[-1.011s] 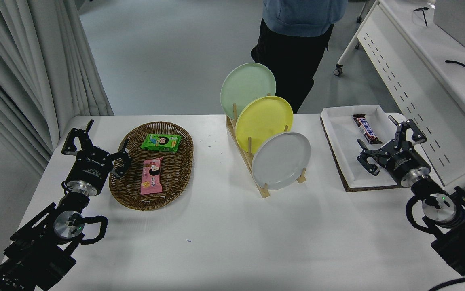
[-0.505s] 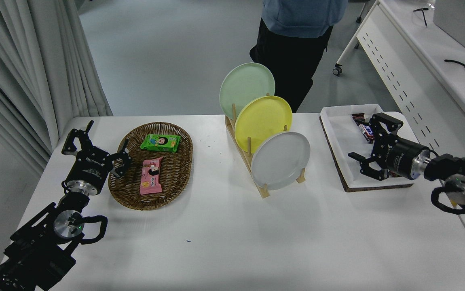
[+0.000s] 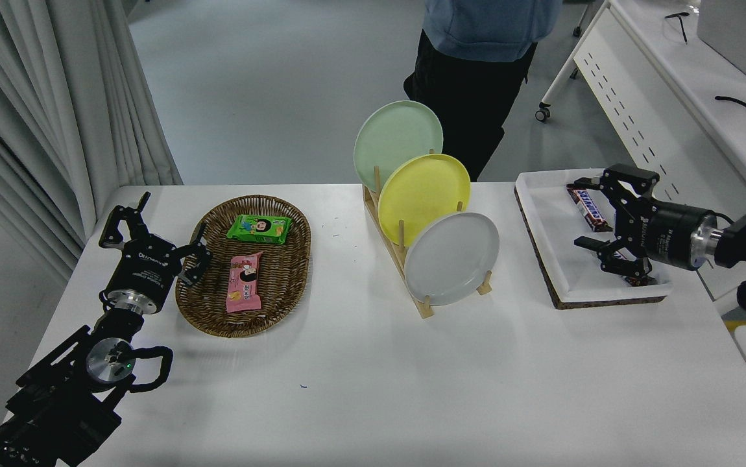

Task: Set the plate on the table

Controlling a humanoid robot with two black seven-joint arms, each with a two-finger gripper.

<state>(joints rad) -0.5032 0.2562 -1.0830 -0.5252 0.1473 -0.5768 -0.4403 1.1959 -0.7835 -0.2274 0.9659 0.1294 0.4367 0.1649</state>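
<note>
The light-grey plate (image 3: 451, 258) stands on edge in the front slot of a wooden rack (image 3: 401, 259) near the middle of the white table (image 3: 373, 383). A yellow plate (image 3: 423, 193) and a pale green plate (image 3: 397, 141) stand behind it. My right gripper (image 3: 580, 213) is open and empty, pointing left over the white tray (image 3: 545, 240), well to the right of the grey plate. My left gripper (image 3: 156, 224) is open and parked at the lower left beside the wicker basket (image 3: 288, 272).
The basket holds a green snack pack (image 3: 259, 229) and a pink one (image 3: 244, 281). A candy bar (image 3: 588, 206) lies in the tray. A person (image 3: 477, 58) stands at the far side behind the rack. A second white table (image 3: 697, 84) stands at the right.
My right arm has swung from the lower right to come in from the right edge. Its gripper now points left over the tray and sits higher. The plates and left arm have not moved.
</note>
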